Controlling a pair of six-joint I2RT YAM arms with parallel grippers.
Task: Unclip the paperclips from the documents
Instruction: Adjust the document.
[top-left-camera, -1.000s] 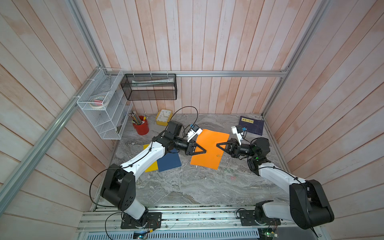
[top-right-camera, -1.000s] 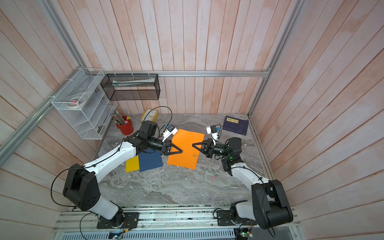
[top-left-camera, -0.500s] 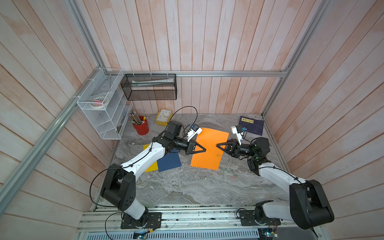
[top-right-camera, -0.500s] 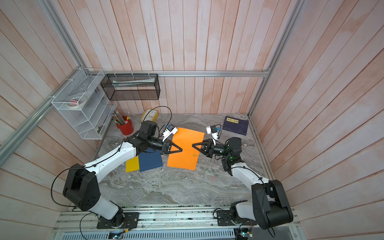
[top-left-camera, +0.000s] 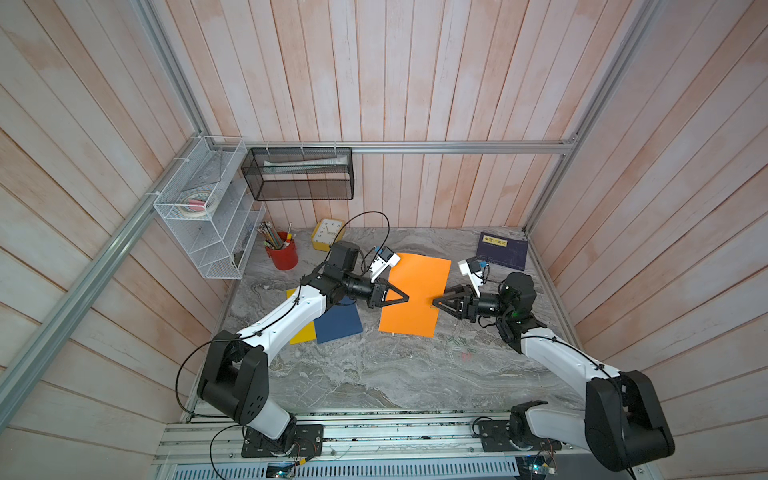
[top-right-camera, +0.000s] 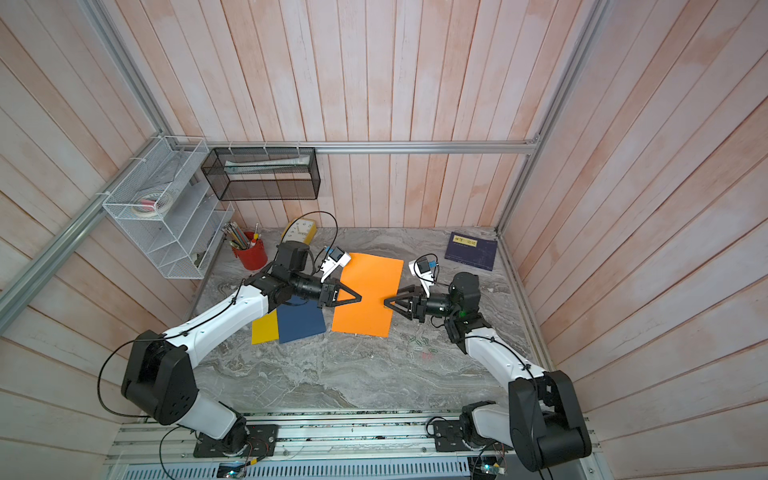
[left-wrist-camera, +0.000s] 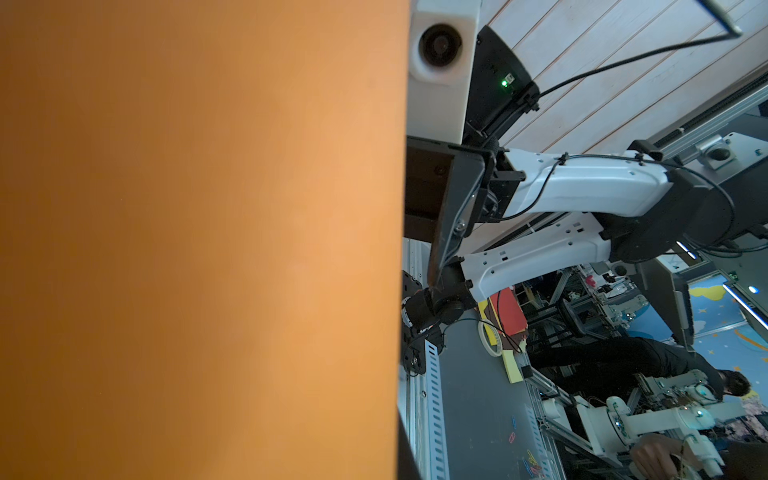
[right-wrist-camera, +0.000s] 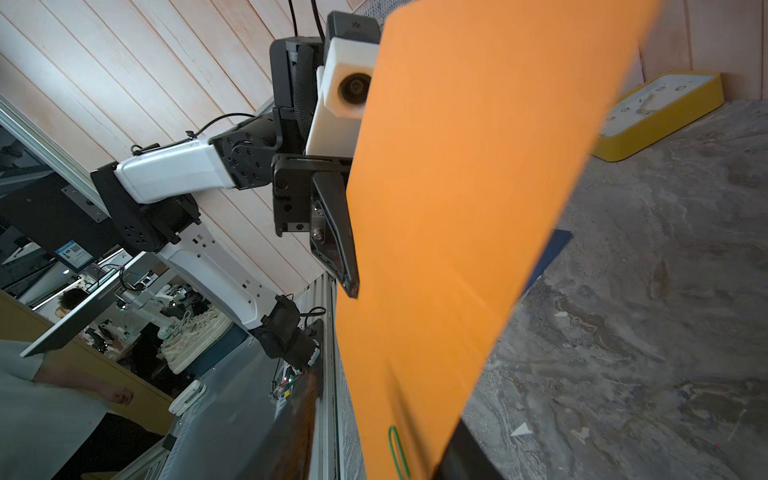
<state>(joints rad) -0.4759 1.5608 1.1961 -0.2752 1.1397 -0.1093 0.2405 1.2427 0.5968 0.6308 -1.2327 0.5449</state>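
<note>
Swapping grips: my left gripper (top-left-camera: 406, 297) jaws just clamped the flat orange paper sheet (top-left-camera: 417, 278); right gripper (top-left-camera: 433, 303) jaws part, empty; green wire paperclip (right-wrist-camera: 397, 451) still attached.

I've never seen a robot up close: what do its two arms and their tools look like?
The left arm and right arm have white shells between black joints, with thin black cables looped along them. The left tool and right tool are black, with pointed triangular fingers, and a white camera box sits beside each.
</note>
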